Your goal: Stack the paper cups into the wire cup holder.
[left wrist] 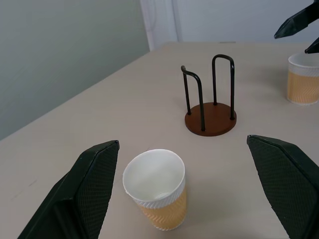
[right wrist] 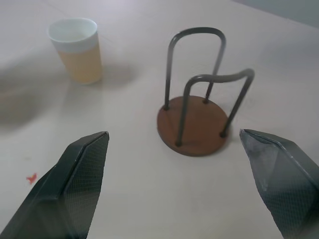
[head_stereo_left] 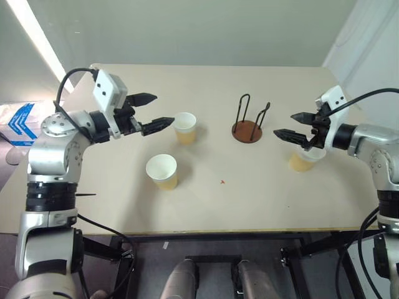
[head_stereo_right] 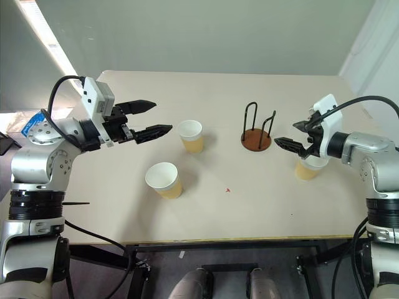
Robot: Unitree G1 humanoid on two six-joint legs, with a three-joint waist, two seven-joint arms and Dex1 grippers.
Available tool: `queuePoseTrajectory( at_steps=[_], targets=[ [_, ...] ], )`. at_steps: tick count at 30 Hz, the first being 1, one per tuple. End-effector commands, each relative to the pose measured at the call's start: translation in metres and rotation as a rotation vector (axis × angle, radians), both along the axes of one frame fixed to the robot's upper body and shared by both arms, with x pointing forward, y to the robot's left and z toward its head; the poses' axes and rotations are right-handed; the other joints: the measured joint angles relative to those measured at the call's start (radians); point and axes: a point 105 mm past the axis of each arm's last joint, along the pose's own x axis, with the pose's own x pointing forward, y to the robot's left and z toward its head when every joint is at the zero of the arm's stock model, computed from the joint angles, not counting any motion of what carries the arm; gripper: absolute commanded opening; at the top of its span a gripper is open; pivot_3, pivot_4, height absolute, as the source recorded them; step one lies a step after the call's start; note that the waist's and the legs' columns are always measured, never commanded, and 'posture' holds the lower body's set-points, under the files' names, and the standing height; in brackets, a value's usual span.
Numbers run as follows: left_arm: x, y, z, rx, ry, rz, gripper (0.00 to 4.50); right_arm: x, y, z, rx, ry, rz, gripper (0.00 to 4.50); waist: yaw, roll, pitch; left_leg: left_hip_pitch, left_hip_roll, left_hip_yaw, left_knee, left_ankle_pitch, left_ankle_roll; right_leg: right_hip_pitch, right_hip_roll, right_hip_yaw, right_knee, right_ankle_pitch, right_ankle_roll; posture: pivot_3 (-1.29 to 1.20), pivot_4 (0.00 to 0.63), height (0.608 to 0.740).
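Nearest the front edge of the surface [head_stereo_left: 206,212], one paper cup [head_stereo_left: 162,171] stands upright, mouth up, on the robot's left side. A small red mark [head_stereo_left: 222,182] lies on the surface to its right. Farther back, the second cup [head_stereo_left: 185,128] stands upright just beyond the fingertips of the left hand [head_stereo_left: 154,112], which hangs above the surface with its fingers spread wide and nothing between them. On the robot's right, the third cup [head_stereo_left: 303,160] stands upright beneath the right hand [head_stereo_left: 292,126], which is likewise released and grips nothing. Between the second cup and the right hand, the wire cup holder [head_stereo_left: 247,131] rests on its reddish-brown disc base with its black wire loops upright. No cup is in the holder.
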Motion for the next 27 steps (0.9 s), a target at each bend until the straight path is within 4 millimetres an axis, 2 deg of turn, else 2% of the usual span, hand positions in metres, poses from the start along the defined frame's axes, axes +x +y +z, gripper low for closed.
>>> queuePoseTrajectory(
  at_steps=[1,8,27],
  targets=[
    [-0.004,0.0,0.016,-0.012,-0.061,-0.007,4.5,0.006,0.002,0.009,-0.009,-0.019,-0.027,4.43,0.0,0.0,0.0,0.0,0.0,0.0,0.0,0.0,0.0,0.0,0.0,0.0,0.0,0.0,0.0,0.0,0.15,0.74],
    [-0.007,-0.001,0.014,-0.024,-0.036,-0.019,4.5,0.015,0.013,-0.002,-0.044,0.007,0.006,4.43,0.0,0.0,0.0,0.0,0.0,0.0,0.0,0.0,0.0,0.0,0.0,0.0,0.0,0.0,0.0,0.0,0.15,0.74],
    [-0.016,0.004,0.012,-0.049,-0.026,0.035,4.5,0.076,0.045,-0.017,-0.021,-0.013,-0.041,4.43,-0.002,0.0,0.0,-0.001,0.0,0.0,-0.001,-0.002,0.0,-0.003,0.0,0.0,0.001,0.0,-0.001,0.0,0.15,0.74]
  ],
)
